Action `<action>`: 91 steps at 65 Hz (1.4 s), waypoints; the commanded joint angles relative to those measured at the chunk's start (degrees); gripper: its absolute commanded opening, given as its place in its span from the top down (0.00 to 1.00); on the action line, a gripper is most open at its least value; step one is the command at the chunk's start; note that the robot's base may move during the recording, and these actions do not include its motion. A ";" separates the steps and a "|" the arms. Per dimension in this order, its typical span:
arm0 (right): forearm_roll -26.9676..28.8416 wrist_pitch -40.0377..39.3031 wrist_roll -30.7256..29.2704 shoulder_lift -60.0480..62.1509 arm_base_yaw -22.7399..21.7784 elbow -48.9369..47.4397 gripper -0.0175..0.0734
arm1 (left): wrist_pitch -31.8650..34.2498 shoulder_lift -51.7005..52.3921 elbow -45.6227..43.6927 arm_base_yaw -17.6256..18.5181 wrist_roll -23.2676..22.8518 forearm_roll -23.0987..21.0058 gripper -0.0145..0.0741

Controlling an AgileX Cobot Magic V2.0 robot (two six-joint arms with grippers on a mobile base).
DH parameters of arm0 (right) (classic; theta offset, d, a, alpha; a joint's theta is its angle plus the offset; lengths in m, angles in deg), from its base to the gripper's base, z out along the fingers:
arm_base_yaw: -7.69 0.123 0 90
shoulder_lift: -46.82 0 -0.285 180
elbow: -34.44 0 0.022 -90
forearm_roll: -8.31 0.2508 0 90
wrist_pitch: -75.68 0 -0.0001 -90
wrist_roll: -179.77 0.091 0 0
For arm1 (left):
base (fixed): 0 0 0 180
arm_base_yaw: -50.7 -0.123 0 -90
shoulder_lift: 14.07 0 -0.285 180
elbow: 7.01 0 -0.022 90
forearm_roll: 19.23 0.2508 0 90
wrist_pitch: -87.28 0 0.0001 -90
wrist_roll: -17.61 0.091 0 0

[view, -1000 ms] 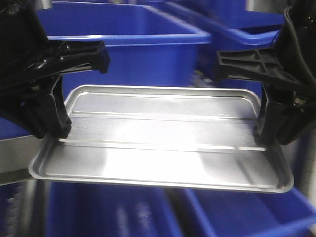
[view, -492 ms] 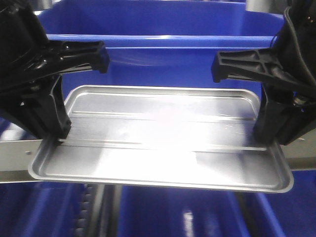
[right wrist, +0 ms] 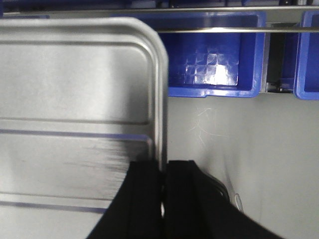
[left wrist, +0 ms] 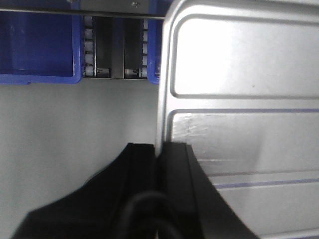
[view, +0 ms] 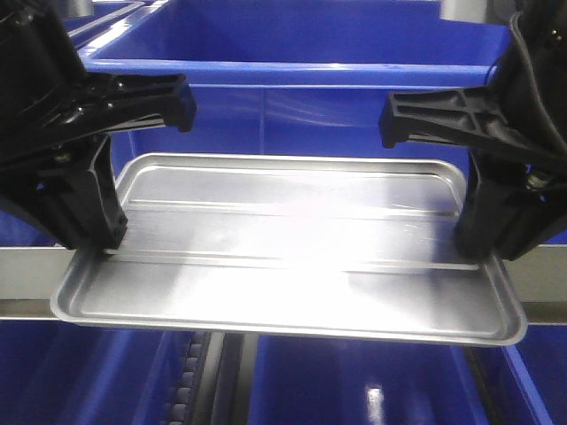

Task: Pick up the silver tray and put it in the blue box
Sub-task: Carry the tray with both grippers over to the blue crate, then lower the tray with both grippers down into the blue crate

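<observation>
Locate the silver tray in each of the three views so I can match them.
Front: the silver tray fills the centre, level, clamped at both short ends.
Left wrist: right half, its rim pinched by the left gripper at the bottom.
Right wrist: left half, rim pinched by the right gripper at the bottom.
Shared landmark: the tray's long ridges.

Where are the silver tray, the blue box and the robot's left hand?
silver tray [view: 292, 266], front view, centre panel.
blue box [view: 292, 73], front view, near rim.
left hand [left wrist: 157, 149], left wrist view, between fingertips clamping tray rim.
</observation>
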 commanded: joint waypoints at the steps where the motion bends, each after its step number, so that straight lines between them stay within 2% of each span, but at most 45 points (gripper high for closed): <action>1: -2.66 0.23 -0.23 1.82 -0.28 -1.24 0.74 | -0.43 1.85 -1.26 0.20 -0.20 1.87 0.95; 65: -2.66 -0.15 -0.23 1.82 -0.28 -1.24 0.74 | 0.14 1.85 -1.26 0.20 -0.20 1.87 0.95; 71: -2.44 0.47 -0.29 1.98 -0.19 -1.36 0.74 | -0.72 1.85 -1.53 0.20 0.28 0.22 0.95; 78: -1.41 3.77 -0.24 4.35 2.57 -1.86 0.74 | -3.79 3.22 -2.24 0.61 2.53 -3.35 0.95; 85: -1.85 5.78 1.57 8.04 6.28 -1.91 0.74 | -5.09 6.90 -2.24 3.05 2.53 -3.62 0.95; 91: -3.15 6.84 3.78 10.46 7.61 -1.91 0.74 | -4.98 10.36 -2.24 4.96 -0.33 -3.95 0.95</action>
